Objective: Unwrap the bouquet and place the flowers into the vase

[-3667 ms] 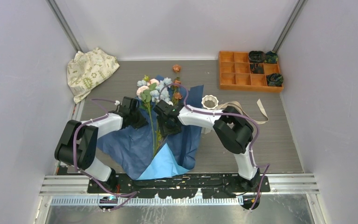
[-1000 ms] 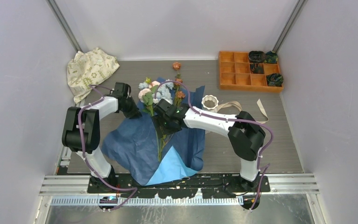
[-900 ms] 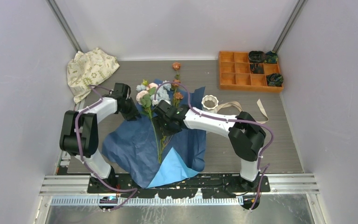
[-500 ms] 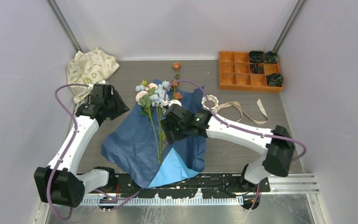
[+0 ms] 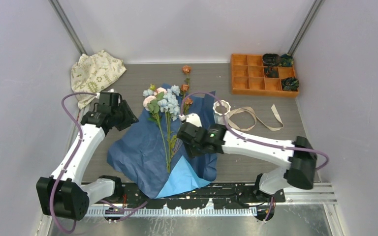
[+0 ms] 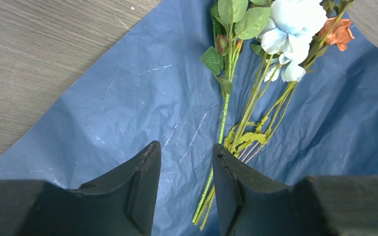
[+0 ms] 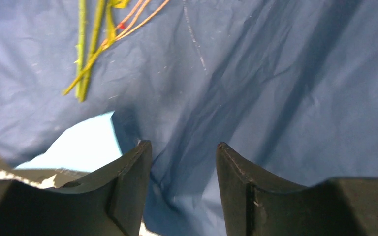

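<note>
where the ribbon point(image 5: 277, 113) lies beside the vase point(image 5: 221, 107) — orange tray point(image 5: 248, 83) beyond.

Spread over the lower centre of the top view: paper point(image 5: 138, 152). On it, flowers point(image 5: 169, 104), heads toward the top of the frame, stems toward the bottom. Just right of the paper's upper right corner: vase point(image 5: 221, 107), upright, with ribbon point(image 5: 256, 118) trailing off to its right. Upper right: tray point(image 5: 248, 73), near the far wall. Upper left: cloth point(image 5: 96, 73), in the corner.
</note>
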Controlling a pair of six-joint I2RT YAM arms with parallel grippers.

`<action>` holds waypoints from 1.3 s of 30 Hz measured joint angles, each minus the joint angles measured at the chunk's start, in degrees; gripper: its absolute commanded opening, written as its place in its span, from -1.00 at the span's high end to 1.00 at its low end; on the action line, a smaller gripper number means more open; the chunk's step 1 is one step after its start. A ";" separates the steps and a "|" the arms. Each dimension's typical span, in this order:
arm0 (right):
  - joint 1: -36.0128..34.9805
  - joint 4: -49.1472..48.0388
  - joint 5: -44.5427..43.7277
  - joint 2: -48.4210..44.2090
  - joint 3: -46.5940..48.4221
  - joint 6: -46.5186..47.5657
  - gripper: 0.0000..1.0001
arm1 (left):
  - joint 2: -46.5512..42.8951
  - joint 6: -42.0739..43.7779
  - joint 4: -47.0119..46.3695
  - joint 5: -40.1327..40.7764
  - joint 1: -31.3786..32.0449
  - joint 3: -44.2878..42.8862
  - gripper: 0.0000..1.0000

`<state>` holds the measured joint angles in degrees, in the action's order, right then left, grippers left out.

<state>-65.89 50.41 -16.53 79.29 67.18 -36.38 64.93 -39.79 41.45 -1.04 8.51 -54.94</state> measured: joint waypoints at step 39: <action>-11.41 2.32 20.74 -9.64 -19.82 -7.26 -0.13 | -3.23 1.03 -3.28 -3.89 0.00 4.59 0.13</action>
<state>-77.30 52.73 4.21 69.65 47.35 -43.64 61.69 -38.76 38.17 -4.93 8.51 -50.35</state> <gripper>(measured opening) 0.569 0.438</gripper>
